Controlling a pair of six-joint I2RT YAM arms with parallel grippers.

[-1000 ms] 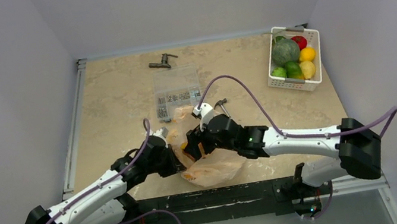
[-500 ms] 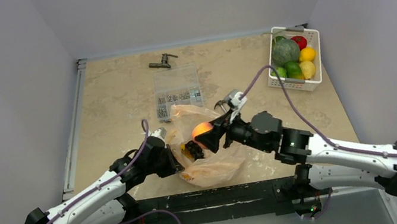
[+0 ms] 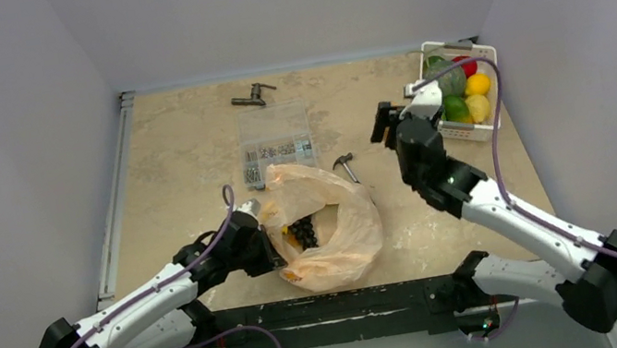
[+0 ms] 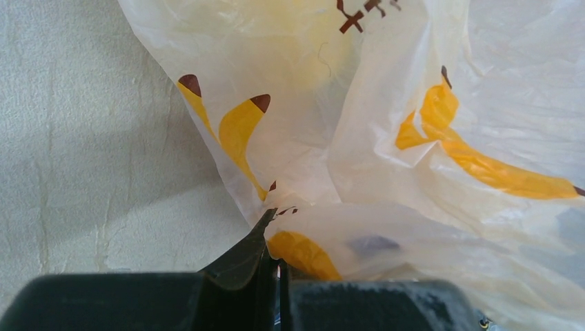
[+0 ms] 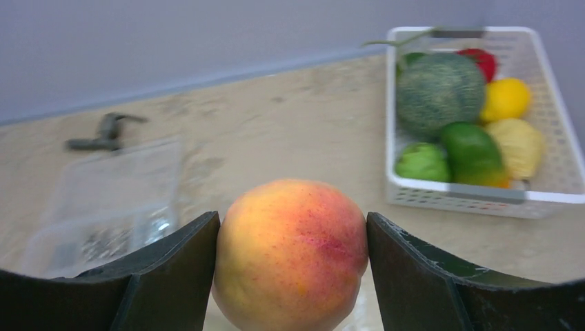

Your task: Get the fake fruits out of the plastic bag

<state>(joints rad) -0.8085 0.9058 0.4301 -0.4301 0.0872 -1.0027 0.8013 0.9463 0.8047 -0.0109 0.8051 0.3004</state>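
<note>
My R claw [image 3: 384, 123], clamped on the peach [image 5: 290, 255], just swung it out of the bag [image 3: 336, 226] to the frame's upper right by the basket [image 3: 466, 132] — one fruit's out — while L claw [image 4: 272, 238] stays pinched on the bag edge.

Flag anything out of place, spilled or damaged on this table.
Nothing stands out. The plastic bag lies crumpled, no tear showing, its edge pinched by the shut left gripper; the peach sits squarely in the right gripper; the white basket stands upright, nothing spilled. One dark item inside the bag is unidentifiable.
</note>
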